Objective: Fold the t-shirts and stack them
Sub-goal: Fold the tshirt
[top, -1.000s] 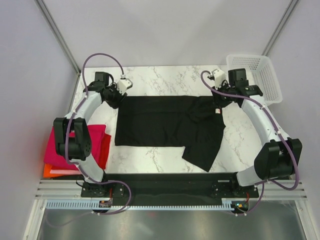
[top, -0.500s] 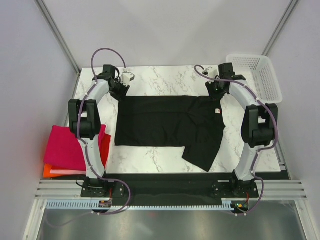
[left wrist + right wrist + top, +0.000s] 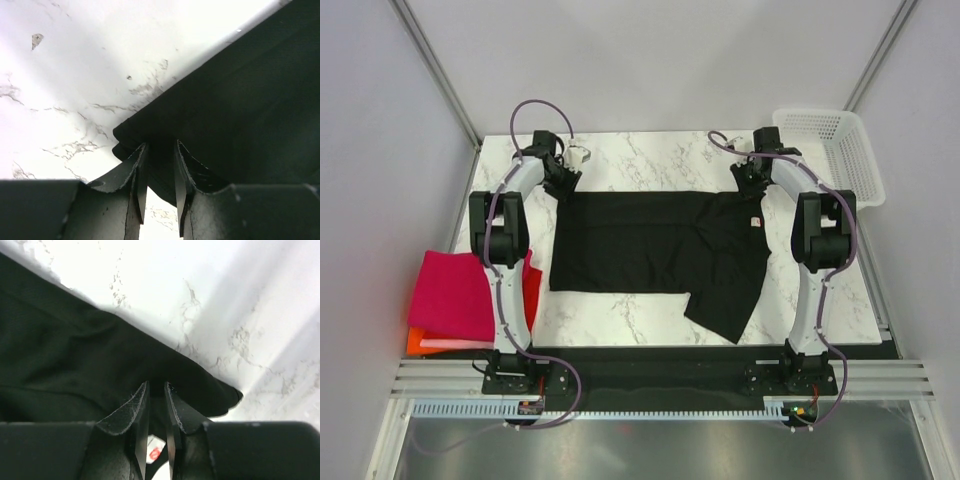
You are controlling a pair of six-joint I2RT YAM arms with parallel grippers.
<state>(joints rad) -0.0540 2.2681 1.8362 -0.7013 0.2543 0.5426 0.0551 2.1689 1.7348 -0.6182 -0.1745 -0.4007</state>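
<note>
A black t-shirt (image 3: 650,245) lies spread on the marble table, its right part bunched and folded over, with a white label (image 3: 756,222) showing. My left gripper (image 3: 563,183) is at the shirt's far left corner. In the left wrist view (image 3: 160,150) it is slightly open over a black fold of cloth (image 3: 240,100). My right gripper (image 3: 750,190) is at the far right edge. In the right wrist view (image 3: 156,390) it is slightly open over the black cloth (image 3: 75,350), with the label (image 3: 155,455) below the jaws.
A folded stack sits off the table's left edge: magenta-pink shirt (image 3: 455,295) on top, red (image 3: 529,295) and orange (image 3: 415,342) beneath. A white mesh basket (image 3: 840,150) stands at the far right corner. Bare marble (image 3: 640,155) lies beyond the shirt.
Both arms have swung their elbows inward and stretched along the table's sides. The grippers stay at the shirt's far corners, and the shirt has hardly shifted.
</note>
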